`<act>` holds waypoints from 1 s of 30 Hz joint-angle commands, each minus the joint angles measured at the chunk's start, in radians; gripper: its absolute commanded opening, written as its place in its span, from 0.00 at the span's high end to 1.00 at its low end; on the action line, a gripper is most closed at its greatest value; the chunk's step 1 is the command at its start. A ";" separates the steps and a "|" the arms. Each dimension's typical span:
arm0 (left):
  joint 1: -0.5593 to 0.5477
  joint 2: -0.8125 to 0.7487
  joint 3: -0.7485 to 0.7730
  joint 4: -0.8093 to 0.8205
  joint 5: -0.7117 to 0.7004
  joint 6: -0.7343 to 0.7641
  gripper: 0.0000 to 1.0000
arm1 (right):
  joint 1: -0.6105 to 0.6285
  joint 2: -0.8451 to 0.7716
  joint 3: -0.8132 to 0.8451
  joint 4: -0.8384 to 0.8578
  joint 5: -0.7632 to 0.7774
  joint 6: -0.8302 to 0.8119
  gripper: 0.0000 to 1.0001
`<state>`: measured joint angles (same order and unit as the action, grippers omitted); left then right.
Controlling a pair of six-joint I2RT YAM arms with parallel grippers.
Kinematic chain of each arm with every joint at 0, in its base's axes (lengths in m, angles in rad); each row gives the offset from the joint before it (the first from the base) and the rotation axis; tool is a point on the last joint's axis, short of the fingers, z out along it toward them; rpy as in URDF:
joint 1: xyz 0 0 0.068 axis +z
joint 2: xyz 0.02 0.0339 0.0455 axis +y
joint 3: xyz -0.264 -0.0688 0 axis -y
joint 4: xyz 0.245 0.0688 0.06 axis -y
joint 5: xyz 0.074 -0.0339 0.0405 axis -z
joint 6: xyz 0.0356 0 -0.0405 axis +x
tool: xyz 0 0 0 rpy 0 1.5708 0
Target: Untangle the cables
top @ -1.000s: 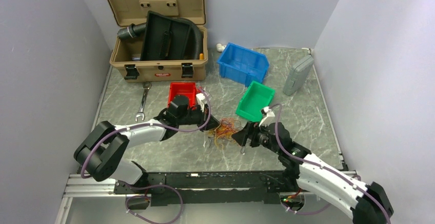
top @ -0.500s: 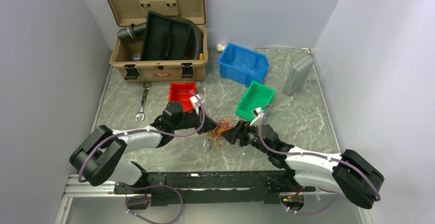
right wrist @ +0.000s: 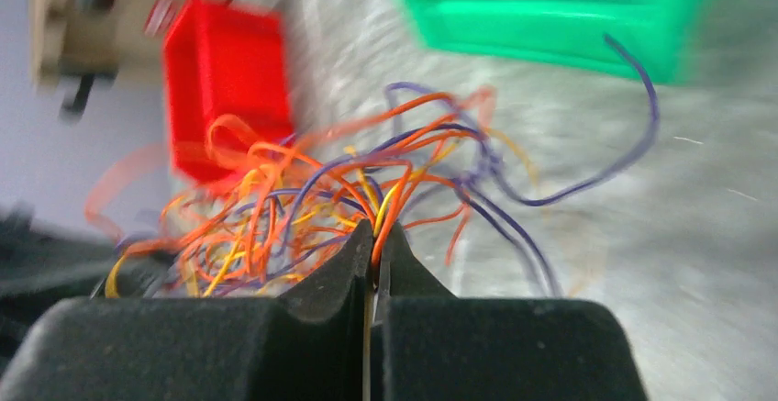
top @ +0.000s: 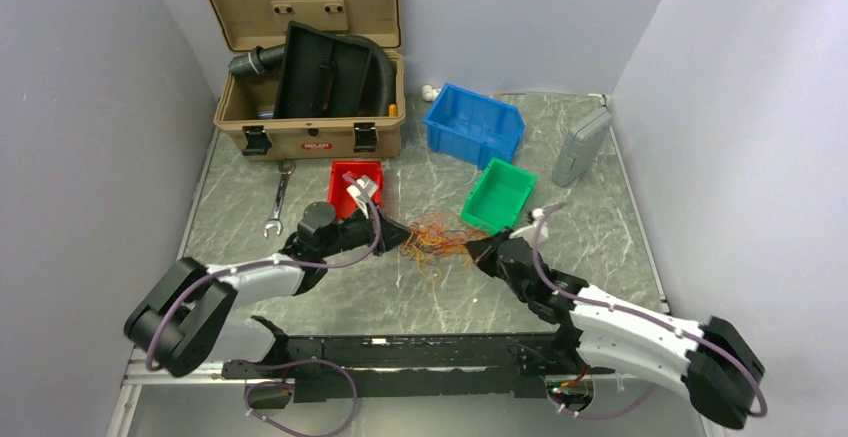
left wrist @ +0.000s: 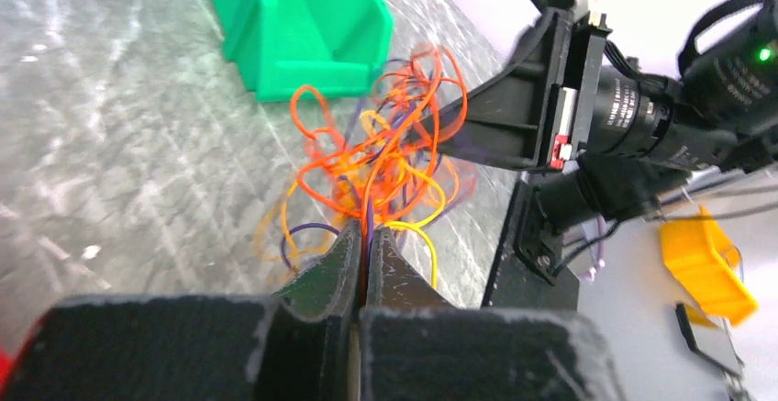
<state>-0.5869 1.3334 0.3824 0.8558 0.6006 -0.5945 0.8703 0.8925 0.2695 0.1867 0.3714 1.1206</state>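
The cables (top: 440, 238) are a loose tangle of thin orange, yellow and purple wires stretched between the two grippers at mid-table. In the left wrist view my left gripper (left wrist: 367, 236) is shut on orange and purple strands of the cables (left wrist: 385, 158). From the right side, my right gripper (right wrist: 376, 236) is shut on orange and yellow strands of the cables (right wrist: 303, 199). In the top view the left gripper (top: 402, 232) sits at the tangle's left edge and the right gripper (top: 474, 250) at its right edge.
A red bin (top: 352, 185) stands behind the left gripper, a green bin (top: 498, 197) behind the right one, a blue bin (top: 474, 123) farther back. A tan toolbox (top: 305, 67) with a black hose is at the back left, a wrench (top: 279, 197) at left, a grey case (top: 580, 147) at right.
The right gripper closed on the wires. Both grippers drew apart, the left one going left, and the tangle is spread wider between them and shifted toward the bins.
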 commanded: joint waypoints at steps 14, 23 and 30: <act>0.016 -0.240 0.042 -0.445 -0.489 0.146 0.89 | -0.020 -0.370 0.144 -1.150 0.574 0.502 1.00; -0.069 -0.221 0.044 -0.353 -0.339 0.242 0.12 | -0.020 -0.278 0.206 -0.512 0.086 -0.452 0.97; -0.147 -0.077 0.160 -0.396 -0.235 0.304 0.13 | -0.020 -0.220 0.270 -0.444 -0.082 -0.534 1.00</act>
<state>-0.7132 1.1919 0.4603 0.4538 0.2779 -0.3485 0.8486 0.6617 0.4618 -0.3786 0.4366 0.7315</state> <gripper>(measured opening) 0.876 0.016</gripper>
